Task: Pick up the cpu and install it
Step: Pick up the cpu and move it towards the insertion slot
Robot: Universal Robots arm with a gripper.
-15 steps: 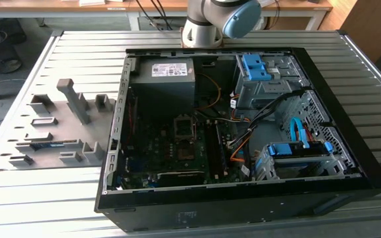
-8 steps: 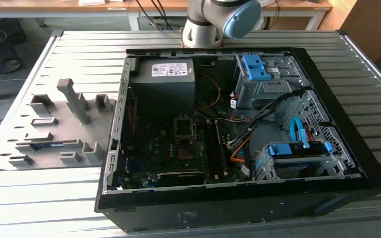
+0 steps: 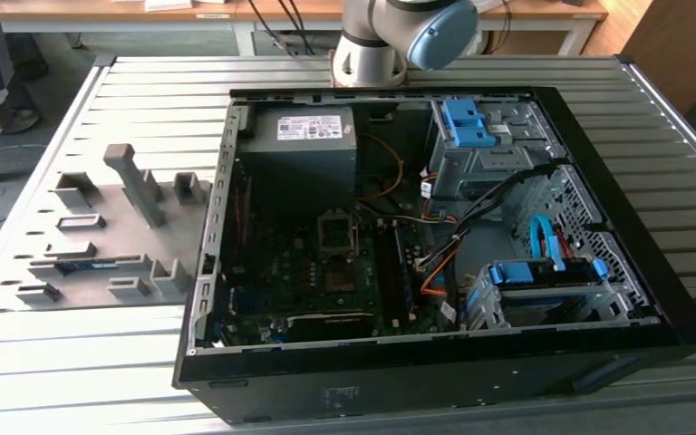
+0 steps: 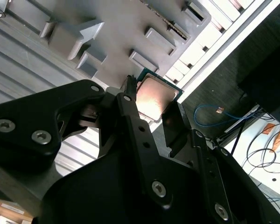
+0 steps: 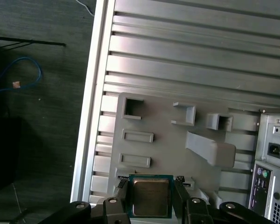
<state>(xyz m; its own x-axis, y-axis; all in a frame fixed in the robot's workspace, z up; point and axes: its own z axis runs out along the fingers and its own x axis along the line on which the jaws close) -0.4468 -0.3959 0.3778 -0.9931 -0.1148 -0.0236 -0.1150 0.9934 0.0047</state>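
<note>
The cpu, a thin square chip with a smooth, pale silvery metal lid on a green board whose edge shows around it, is clamped between the two black fingers of the gripper. In both wrist views the fingers are pressed against two opposite edges of the chip, with its lid turned toward the cameras. The fingers are narrow, matt black bars joined with silver screws to broader black links.

Behind the chip a grey fixture tray is seen. It is a flat matt plate with raised blocks, shallow rectangular pockets and one tall slanted post. In the exterior view a long narrow blue-green memory stick is lodged in one of the tray's slots.

The tray is laid on a table of ribbed, brushed aluminium slats. Just beside it, toward the exterior view's right, a black computer case is laid on its side with the panel off. Inside it a dark green motherboard, a grey box-shaped power supply, bundled cables and blue plastic drive brackets are visible. The arm's rounded grey and blue base is mounted at the far edge of the table, behind the case. On the dark floor a looped blue cable is seen in the first wrist view.
</note>
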